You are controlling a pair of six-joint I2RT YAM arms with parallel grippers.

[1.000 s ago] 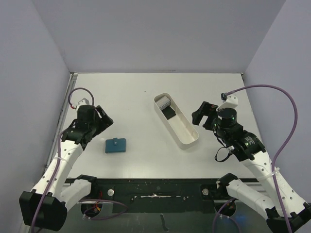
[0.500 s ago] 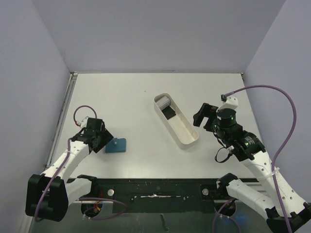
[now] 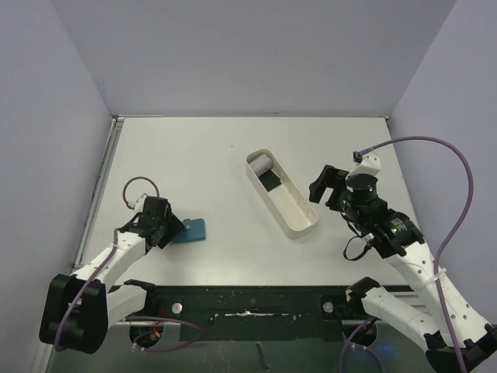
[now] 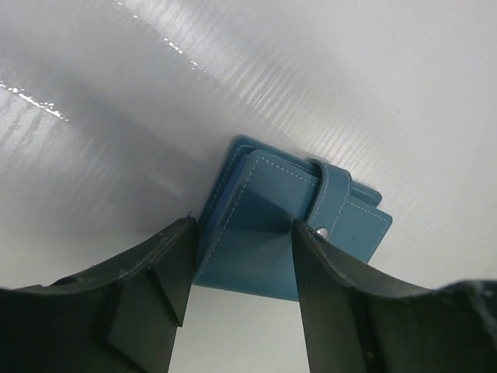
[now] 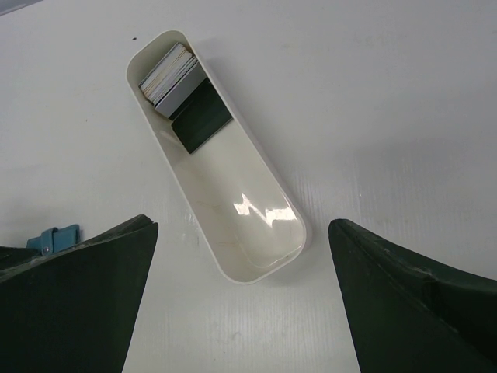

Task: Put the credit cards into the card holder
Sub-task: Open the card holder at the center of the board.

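The teal-blue card holder [image 3: 192, 231] lies folded on the table at the near left, its strap and snap stud visible in the left wrist view [image 4: 272, 233]. My left gripper [image 3: 172, 231] is low at its left end, jaws open, the fingers [image 4: 147, 295] straddling part of the wallet. The credit cards sit in the far end of the white oval tray [image 3: 293, 208]: a stack of light ones [image 3: 262, 163] and a black one [image 3: 272, 180]. My right gripper [image 3: 322, 186] is wide open and empty, just right of the tray. The right wrist view shows the light cards [image 5: 167, 75] and the black card [image 5: 200, 116].
The tray's near half [image 5: 233, 194] holds nothing. The wallet's corner shows at the left edge of the right wrist view [image 5: 53, 237]. Grey walls close the table at the left, back and right. The arm bases and a black rail run along the near edge.
My left gripper has dropped and moved nearer and right, from beside the wallet's far left down onto its left end. The wallet shifted slightly right. The right arm barely moved.
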